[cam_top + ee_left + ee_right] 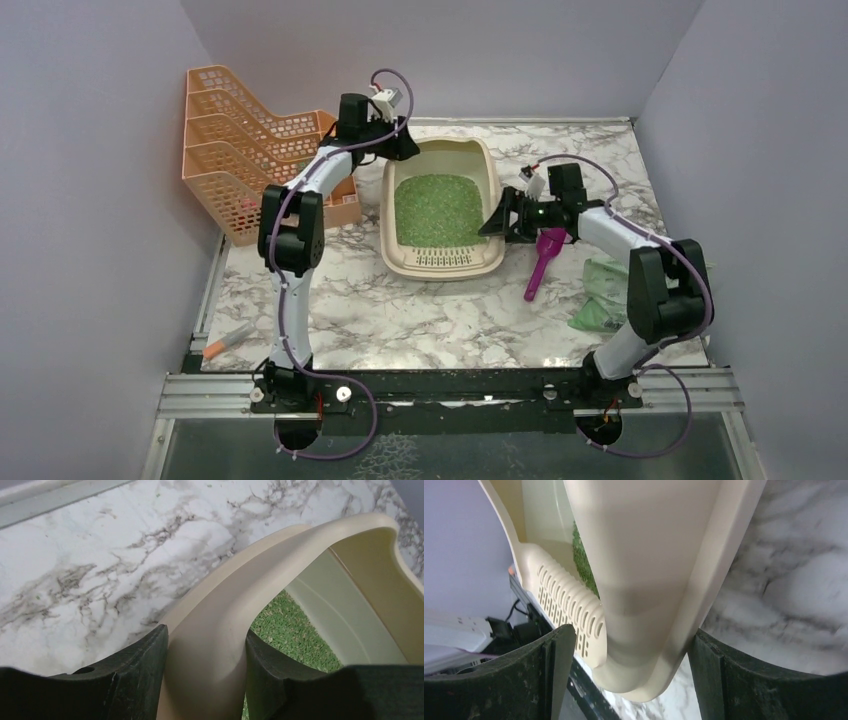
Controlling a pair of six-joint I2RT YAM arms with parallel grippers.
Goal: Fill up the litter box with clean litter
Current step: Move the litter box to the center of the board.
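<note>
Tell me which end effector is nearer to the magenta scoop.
Right. The right end effector straddles the litter box rim just beside the magenta scoop; the left end effector is at the box's far left corner.

The left arm (290, 230) and right arm (645, 265) were built of white links, black joints and purple cables; the left gripper (408, 148) and right gripper (493, 224) were moulded dark.

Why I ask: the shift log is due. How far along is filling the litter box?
Done: clean litter covers the floor of the litter box, and the green bag lies set aside at right. In hand: the left gripper and right gripper each straddle the box rim, jaws not clearly clamped. Left: perhaps shifting or levelling the box, then letting go.
</note>
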